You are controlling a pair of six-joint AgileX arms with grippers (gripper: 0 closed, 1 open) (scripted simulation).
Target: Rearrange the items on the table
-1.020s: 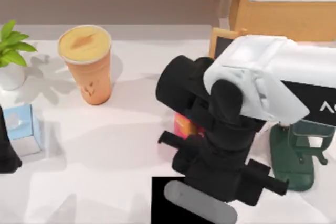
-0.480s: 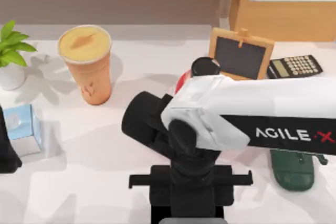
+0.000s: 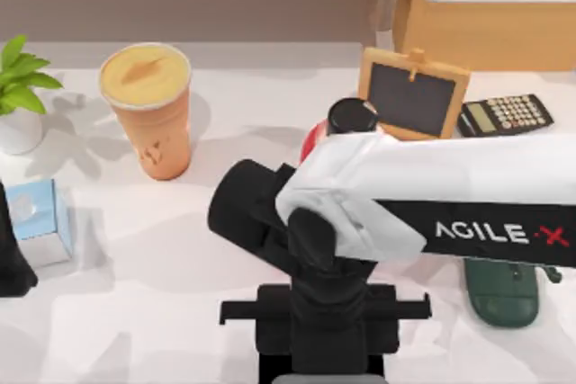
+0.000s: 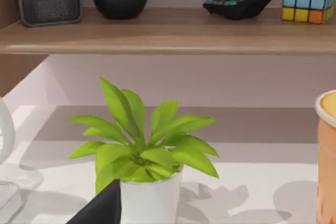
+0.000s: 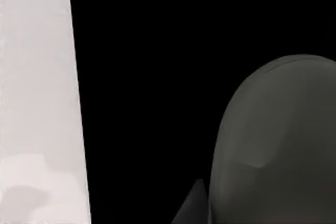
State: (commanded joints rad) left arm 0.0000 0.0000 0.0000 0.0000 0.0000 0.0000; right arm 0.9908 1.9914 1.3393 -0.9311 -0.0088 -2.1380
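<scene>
Mouse (image 5: 273, 145) sits grey and rounded on a black mat (image 5: 152, 77) at the near edge of the white table (image 3: 162, 312), right under the right gripper (image 3: 328, 348), and honestly I can't tell if its fingers are spread or pressed together. Further back, the light-blue box (image 3: 38, 220) sits by the parked left arm at the left edge. Farther still stands the orange cup (image 3: 148, 110), with a potted plant (image 4: 142, 156) left of it.

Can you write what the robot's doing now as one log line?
right gripper: close above grey mouse, bottom middle of top view | left gripper: parked, left edge | orange cup: upright, untouched
</scene>
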